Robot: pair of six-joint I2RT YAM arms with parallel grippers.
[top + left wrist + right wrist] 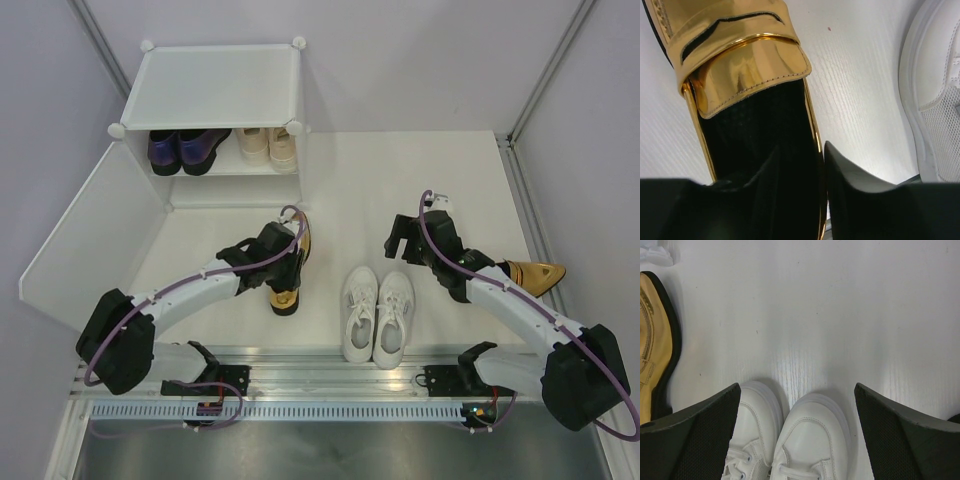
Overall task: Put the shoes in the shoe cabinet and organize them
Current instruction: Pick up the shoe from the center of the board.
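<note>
A gold shoe (285, 298) (745, 65) lies on the table with my left gripper (291, 256) (802, 150) over its heel end. The jaws are half closed astride its right side wall. The outer finger (855, 190) touches the rim, and the inner finger sits in the dark lining, a little off the wall. My right gripper (399, 242) (797, 387) hangs open above the toes of the white sneakers (378, 315) (810, 440), holding nothing. Another gold shoe (535, 273) lies at the far right. The shoe cabinet (215, 85) holds purple loafers (188, 150) and beige sneakers (267, 145).
The cabinet's white door (95, 235) swings out to the front left beside my left arm. A white sneaker (935, 100) lies close to the right of the gripped area. Metal rails run along the near table edge (330, 385).
</note>
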